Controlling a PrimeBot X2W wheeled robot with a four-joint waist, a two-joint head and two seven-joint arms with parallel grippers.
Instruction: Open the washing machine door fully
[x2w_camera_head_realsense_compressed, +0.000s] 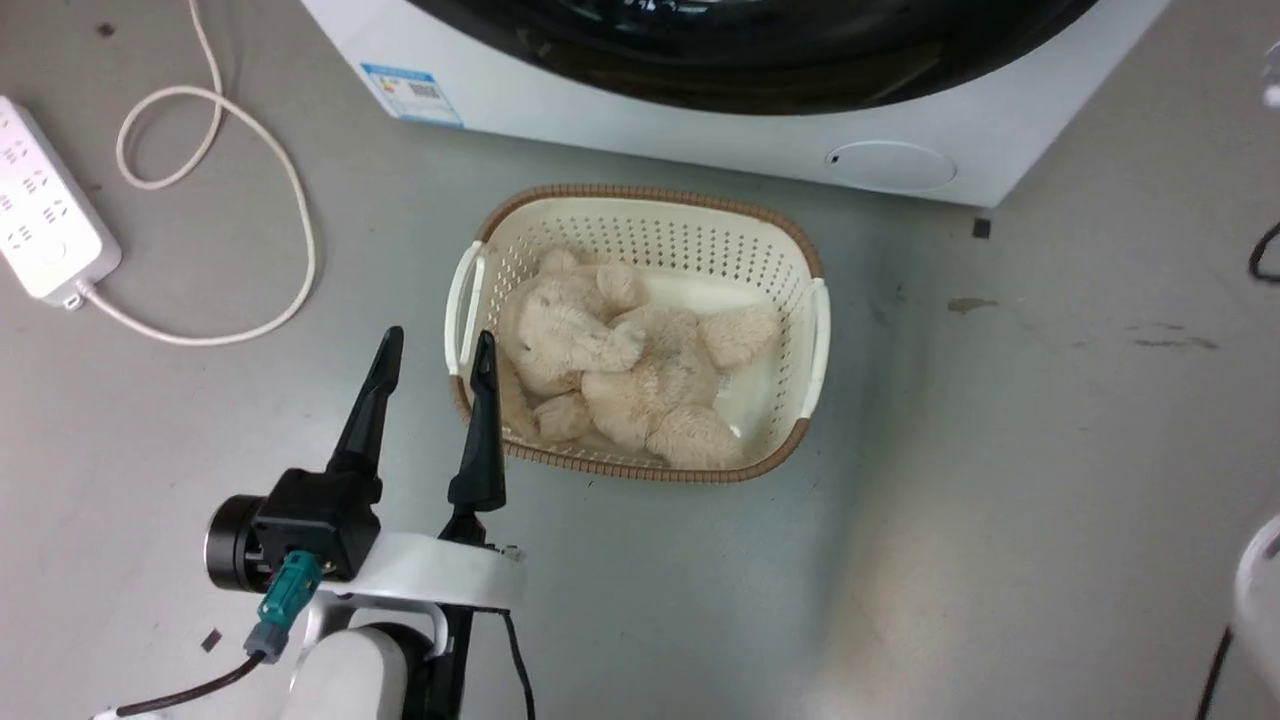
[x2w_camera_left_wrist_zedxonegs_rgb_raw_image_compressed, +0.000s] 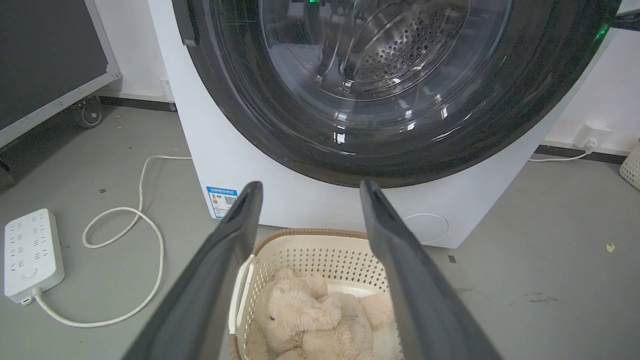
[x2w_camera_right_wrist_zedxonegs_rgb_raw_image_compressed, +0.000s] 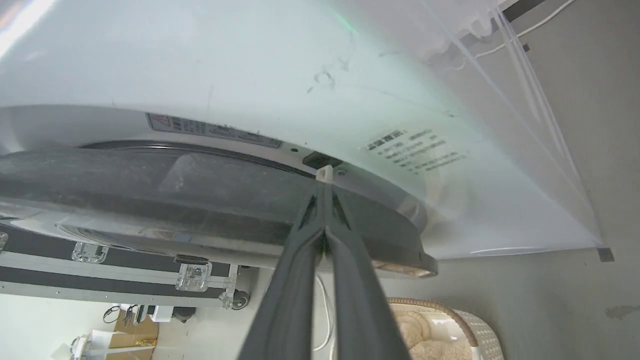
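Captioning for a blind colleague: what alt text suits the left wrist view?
The washing machine door, glossy black around clear glass, spans the top; below it the left end effector, open, frames a cream basket holding a beige plush toy.

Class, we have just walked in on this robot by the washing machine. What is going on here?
A two-armed robot is working on the door of a white washing machine. Its right gripper, fingers pressed together, has its tips at the door's rim by the latch slot. The door looks barely ajar at most, far from fully open. The left gripper hovers open and empty near a basket holding a soft toy, on the floor in front of the machine.
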